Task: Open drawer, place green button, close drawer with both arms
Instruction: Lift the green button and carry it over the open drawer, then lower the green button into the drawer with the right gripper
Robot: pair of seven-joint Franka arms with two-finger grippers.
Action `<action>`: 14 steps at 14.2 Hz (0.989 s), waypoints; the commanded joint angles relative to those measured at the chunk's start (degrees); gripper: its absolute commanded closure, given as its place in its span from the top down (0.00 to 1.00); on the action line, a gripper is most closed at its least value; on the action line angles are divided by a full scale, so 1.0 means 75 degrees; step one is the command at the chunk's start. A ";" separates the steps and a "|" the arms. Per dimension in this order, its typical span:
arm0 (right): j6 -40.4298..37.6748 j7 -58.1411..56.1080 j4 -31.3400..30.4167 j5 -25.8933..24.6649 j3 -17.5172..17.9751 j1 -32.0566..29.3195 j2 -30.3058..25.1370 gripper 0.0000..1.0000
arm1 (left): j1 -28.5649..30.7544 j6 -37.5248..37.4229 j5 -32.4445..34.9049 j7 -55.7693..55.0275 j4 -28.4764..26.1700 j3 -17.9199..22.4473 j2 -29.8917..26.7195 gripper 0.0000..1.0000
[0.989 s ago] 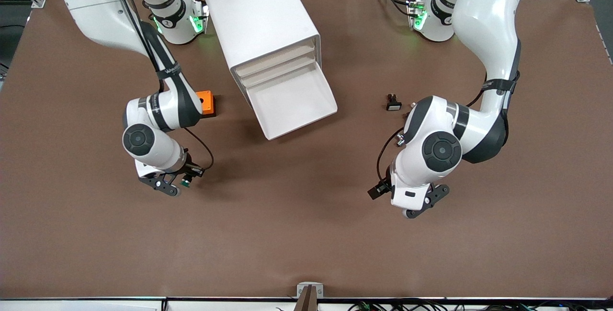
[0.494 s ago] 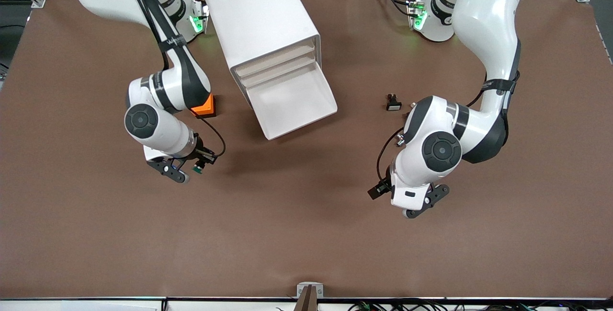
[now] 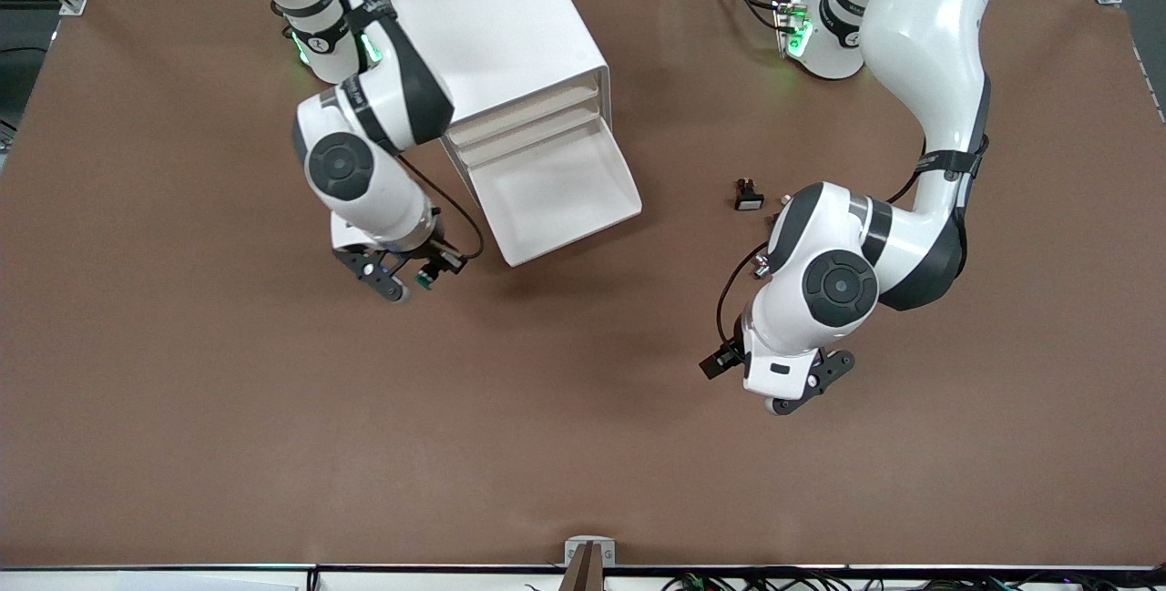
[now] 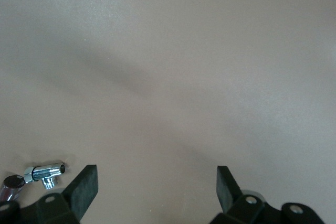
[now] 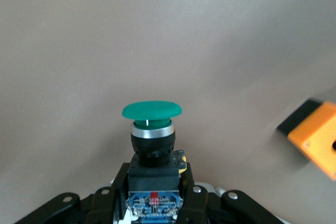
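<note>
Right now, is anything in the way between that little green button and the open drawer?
Nothing visible. The right gripper holds the button in its shut jaws over bare table beside the pulled-out drawer, which looks empty. The left gripper waits open near the table's other end.

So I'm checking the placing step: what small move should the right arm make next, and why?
Probably carry the button sideways until it is over the open drawer, then lower it. The right gripper is shut on the button, up over bare table beside the drawer's front corner, not yet above the tray. The left gripper waits open toward its own end of the table.
</note>
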 commanded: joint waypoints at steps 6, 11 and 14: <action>0.0012 0.2242 -0.0233 0.0133 -0.0070 0.1282 -0.0267 0.00 | 0.0015 0.0076 0.0186 0.0026 -0.0162 -0.0045 -0.0151 0.99; 0.0094 0.3322 -0.0233 0.0133 -0.0081 0.1997 -0.0209 0.00 | 0.0015 0.0076 0.0186 0.0026 -0.0174 -0.0045 -0.0151 0.99; 0.0246 0.3790 -0.0233 0.0133 -0.0081 0.2291 -0.0185 0.00 | -0.0009 0.0076 0.0175 0.0026 -0.0185 -0.0045 -0.0151 0.99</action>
